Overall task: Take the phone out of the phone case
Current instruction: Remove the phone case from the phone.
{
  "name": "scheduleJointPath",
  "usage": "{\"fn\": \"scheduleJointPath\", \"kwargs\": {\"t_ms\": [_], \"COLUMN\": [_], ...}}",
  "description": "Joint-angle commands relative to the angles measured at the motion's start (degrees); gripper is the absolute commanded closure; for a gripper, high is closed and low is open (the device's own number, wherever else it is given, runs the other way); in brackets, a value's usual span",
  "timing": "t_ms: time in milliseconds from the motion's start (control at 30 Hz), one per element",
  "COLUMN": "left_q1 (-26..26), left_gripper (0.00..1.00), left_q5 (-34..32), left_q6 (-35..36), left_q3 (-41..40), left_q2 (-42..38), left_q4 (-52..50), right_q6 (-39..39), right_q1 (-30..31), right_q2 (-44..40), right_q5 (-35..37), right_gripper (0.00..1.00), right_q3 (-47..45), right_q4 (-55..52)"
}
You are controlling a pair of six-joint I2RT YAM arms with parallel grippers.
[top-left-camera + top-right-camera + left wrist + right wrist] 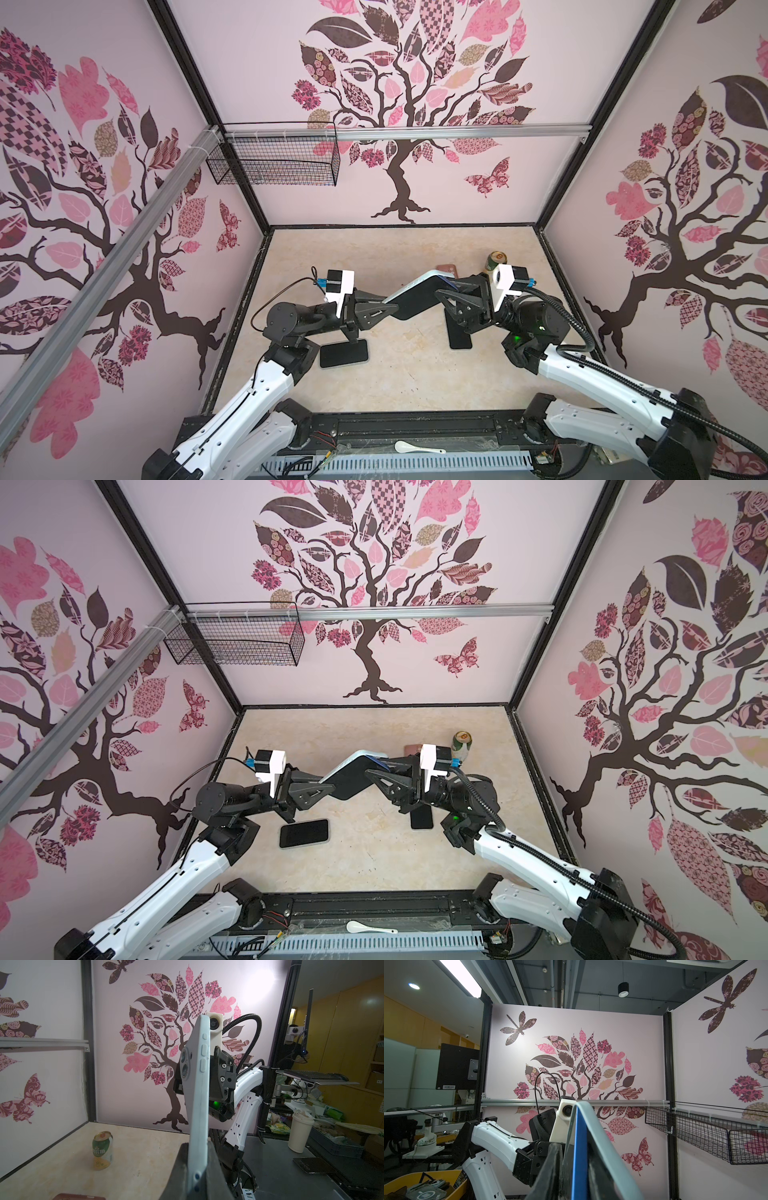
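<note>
I hold the slim blue phone [579, 1147] in its pale blue rubbery phone case [419, 277] up in the air between the two arms, over the middle of the beige stone-look table [374, 249] and clear of it. The left gripper [197, 1153] has its jaws pressed onto the end away from the camera bump, one on the back and one on the screen side, so they pinch case and phone together. The right gripper [446, 289] has its jaws on either side of the camera end. In the right wrist view the phone's blue edge stands apart from the pale case lip, so I judge that corner is partly out. I cannot tell whether those jaws are pinching or only close to the phone.

The case looks soft, so it should bend and stretch; that is the part to peel. The phone is stiff, smooth and glass-fronted, probably slippery, and a drop from here could crack it. I would take the case by its lip at a corner and the phone across its flat faces, never both layers in one grip.

One black flat handset [344, 353] lies below the left arm, a second black handset [460, 334] below the right arm, and a green drinks can [496, 262] stands beyond them
</note>
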Motion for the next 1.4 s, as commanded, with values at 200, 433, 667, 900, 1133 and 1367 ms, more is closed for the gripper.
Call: {"fn": "scheduleJointPath", "kwargs": {"t_ms": [200,433,667,900,1133,1367], "left_q1": [-0.1,-0.1,-0.2,-0.2,-0.1,-0.2], "left_gripper": [1.0,0.98,0.19,0.14,0.16,0.23], "left_q5": [-11.0,-10.8,-13.8,-14.8,-7.1,-1.9], "left_q6": [0.0,1.4,7.1,15.0,22.7,24.8], "left_q3": [-1.1,-0.7,1.8,5.8,11.9,15.7], "left_q2": [-1.3,-1.7,-4.4,-6.5,-2.7,1.8], "left_q4": [0.0,-3.7,-17.7,-34.8,-47.1,-50.9], "right_q6": [-1.7,-2.8,-13.0,-31.0,-33.5,-43.9], "right_q1": [2.1,2.1,2.0,1.7,-2.2,-2.2], "right_q2": [0.2,-1.5,-5.4,-9.4,-9.9,-9.0], "right_q5": [-7.1,-4.4,0.5,7.3,7.7,6.0], "right_gripper": [0.9,1.0,1.0,1.0,1.0,1.0], "right_q3": [-0.4,-1.7,-1.1,2.6,2.7,4.5], "right_q4": [-5.7,-6.4,-19.8,-44.7,-49.4,-56.3]}}
